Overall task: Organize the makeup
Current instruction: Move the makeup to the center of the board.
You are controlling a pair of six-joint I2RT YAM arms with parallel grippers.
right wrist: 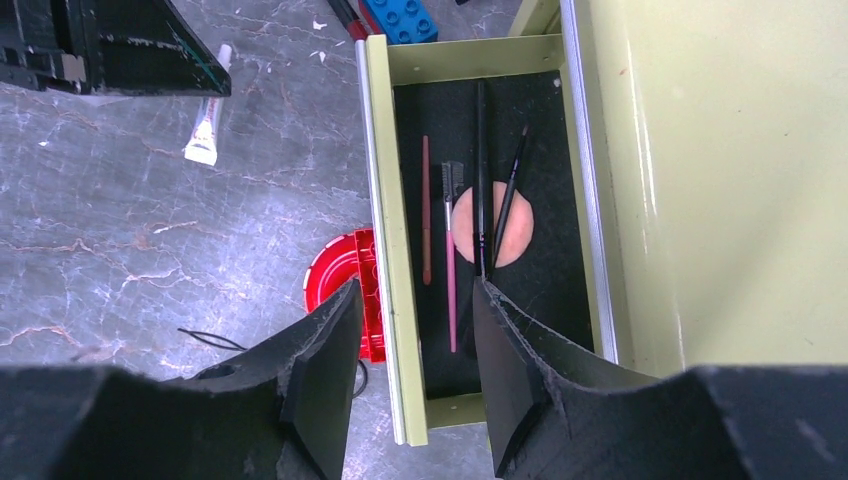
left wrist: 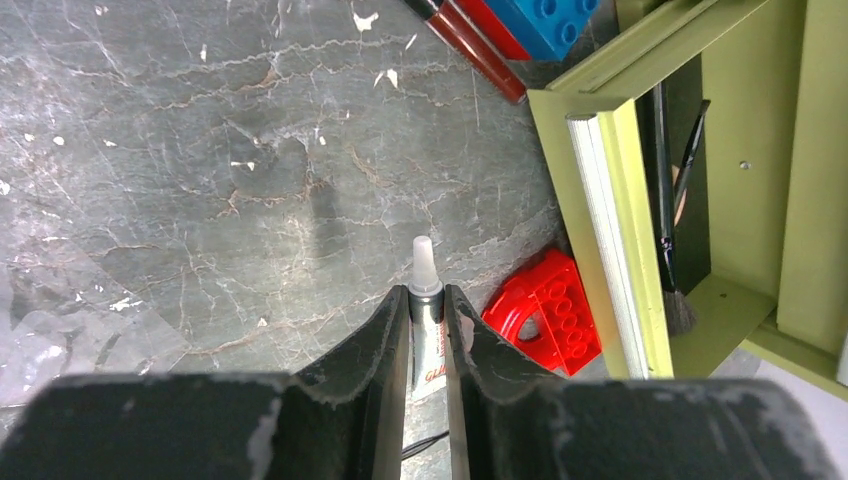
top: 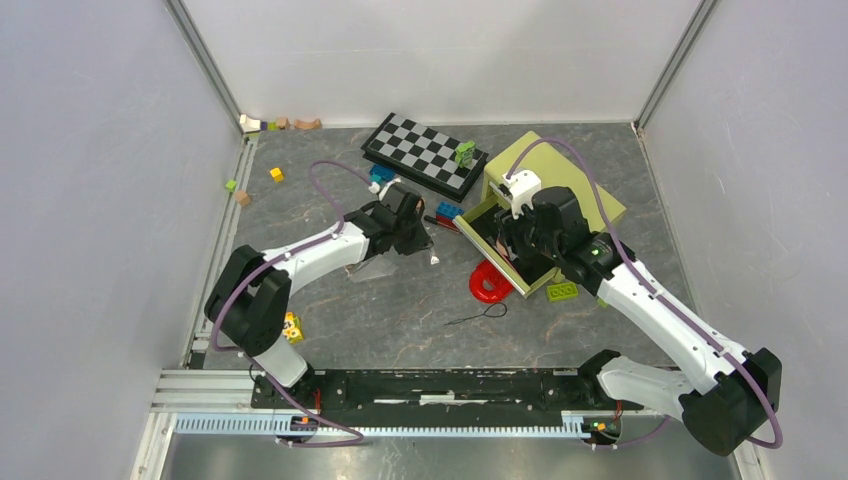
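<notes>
My left gripper (left wrist: 427, 296) is shut on a small white tube with a clear cap (left wrist: 424, 262) and holds it over the grey table, left of the drawer. The tube also shows in the right wrist view (right wrist: 206, 127). The olive drawer (right wrist: 381, 180) is pulled open. On its black liner lie a round peach puff (right wrist: 492, 236), a pink pencil (right wrist: 450, 270), a reddish pencil (right wrist: 426, 210) and black-handled brushes (right wrist: 481, 150). My right gripper (right wrist: 415, 292) is open and empty above the drawer.
A red horseshoe-shaped piece (top: 489, 284) lies against the drawer's front. A dark red stick (left wrist: 473, 45) and a blue brick (left wrist: 545, 18) lie beside the olive box (top: 575, 180). A chessboard (top: 424, 152) sits behind. A green brick (top: 561, 291) and a thin black cord (top: 480, 314) lie nearby.
</notes>
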